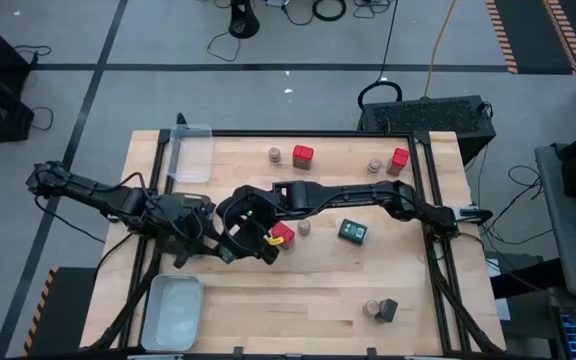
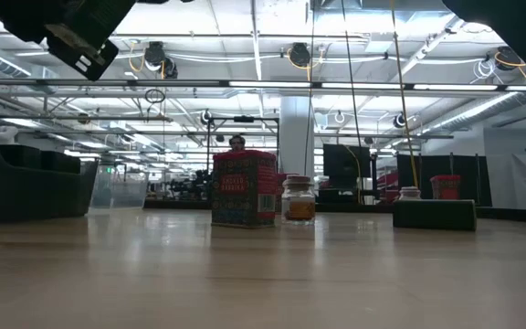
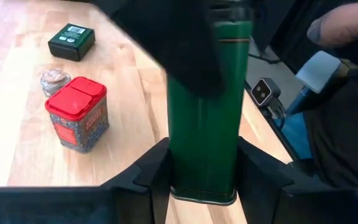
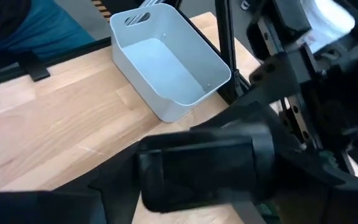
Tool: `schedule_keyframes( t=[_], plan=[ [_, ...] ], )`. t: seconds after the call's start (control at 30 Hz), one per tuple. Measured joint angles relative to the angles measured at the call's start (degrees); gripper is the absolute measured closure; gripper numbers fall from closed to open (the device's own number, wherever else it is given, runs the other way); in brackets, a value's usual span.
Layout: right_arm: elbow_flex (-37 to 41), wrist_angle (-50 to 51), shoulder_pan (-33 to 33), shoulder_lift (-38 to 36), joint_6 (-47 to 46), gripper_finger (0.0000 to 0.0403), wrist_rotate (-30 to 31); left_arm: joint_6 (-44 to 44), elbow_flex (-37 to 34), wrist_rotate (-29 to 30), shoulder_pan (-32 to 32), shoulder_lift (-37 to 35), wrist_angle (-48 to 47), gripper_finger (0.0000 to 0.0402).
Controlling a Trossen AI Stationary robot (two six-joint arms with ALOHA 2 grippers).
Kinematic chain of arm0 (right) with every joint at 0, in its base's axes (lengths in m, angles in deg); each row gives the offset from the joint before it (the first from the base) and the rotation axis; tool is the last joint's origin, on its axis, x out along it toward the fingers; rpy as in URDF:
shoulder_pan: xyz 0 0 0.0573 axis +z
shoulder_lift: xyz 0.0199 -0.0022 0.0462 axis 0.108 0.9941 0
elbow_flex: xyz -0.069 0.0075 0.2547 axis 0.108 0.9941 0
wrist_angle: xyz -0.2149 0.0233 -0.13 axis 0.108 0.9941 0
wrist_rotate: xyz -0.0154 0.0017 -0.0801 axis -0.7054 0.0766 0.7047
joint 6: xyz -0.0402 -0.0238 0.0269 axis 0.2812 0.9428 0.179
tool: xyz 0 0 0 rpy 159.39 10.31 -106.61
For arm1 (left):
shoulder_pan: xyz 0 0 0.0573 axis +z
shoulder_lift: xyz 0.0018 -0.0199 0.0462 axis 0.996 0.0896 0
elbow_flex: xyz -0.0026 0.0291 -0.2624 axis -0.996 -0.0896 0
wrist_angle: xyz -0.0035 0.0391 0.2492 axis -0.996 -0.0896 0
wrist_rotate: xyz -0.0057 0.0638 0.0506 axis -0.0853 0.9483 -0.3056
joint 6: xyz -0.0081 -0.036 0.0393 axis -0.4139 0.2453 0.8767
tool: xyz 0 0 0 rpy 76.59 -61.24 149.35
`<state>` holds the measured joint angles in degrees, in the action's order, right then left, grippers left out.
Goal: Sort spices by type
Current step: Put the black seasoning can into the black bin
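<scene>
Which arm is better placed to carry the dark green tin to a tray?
Left. The left gripper holds the dark green tin between its fingers, and the clear tray and the pale tray both stand on its side; the right arm is stretched far across.

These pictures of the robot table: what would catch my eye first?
Both dark arms meet at the table's middle over a tall green tin, which stands between the left gripper's fingers while the right gripper hovers close. Beside them stands a red tin, with other spices scattered across the far side.

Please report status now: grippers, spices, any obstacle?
Left gripper closing on green tin. Right gripper beside it, handing over. Red tin close by.
</scene>
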<state>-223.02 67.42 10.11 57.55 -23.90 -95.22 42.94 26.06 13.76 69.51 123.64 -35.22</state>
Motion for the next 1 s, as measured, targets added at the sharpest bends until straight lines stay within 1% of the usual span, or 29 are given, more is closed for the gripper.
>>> schedule_keyframes(
  t=[0.23,0.33,0.5,0.63,0.73,0.9,1.0],
  plan=[
    [0.0,-0.62,-0.01,-0.02,-0.42,0.0073,3.12,0.14,0.0,0.29,0.0,-0.01,-0.64,0.0254],
    [0.02,0.15,-0.16,-0.48,-0.21,0.0066,3.52,-0.06,0.0,1.07,0.0,-0.01,-0.56,0.0253],
    [0.04,2.7,-0.95,-2.02,0.18,0.0065,4.41,-0.08,0.04,2.64,0.02,-1.03,-0.42,0.0252],
    [0.01,6.86,-2.78,-3.93,-1.18,0.0065,4.27,-0.12,2.7,3.92,-0.01,-2.77,-7.38,0.0251],
    [0.0,10.88,-4.63,-4.72,-3.42,0.0065,3.83,-1.38,6.1,6.55,0.0,-3.64,-15.06,0.0251],
    [0.02,16.07,-8.28,-4.54,-7.74,0.0065,3.32,-4.53,12.91,9.16,0.0,-3.86,-28.64,0.025],
    [0.02,17.95,-9.85,-3.79,-9.83,0.0065,1.58,-7.6,15.06,11.07,-0.02,-3.79,-37.44,0.025]
  ],
)
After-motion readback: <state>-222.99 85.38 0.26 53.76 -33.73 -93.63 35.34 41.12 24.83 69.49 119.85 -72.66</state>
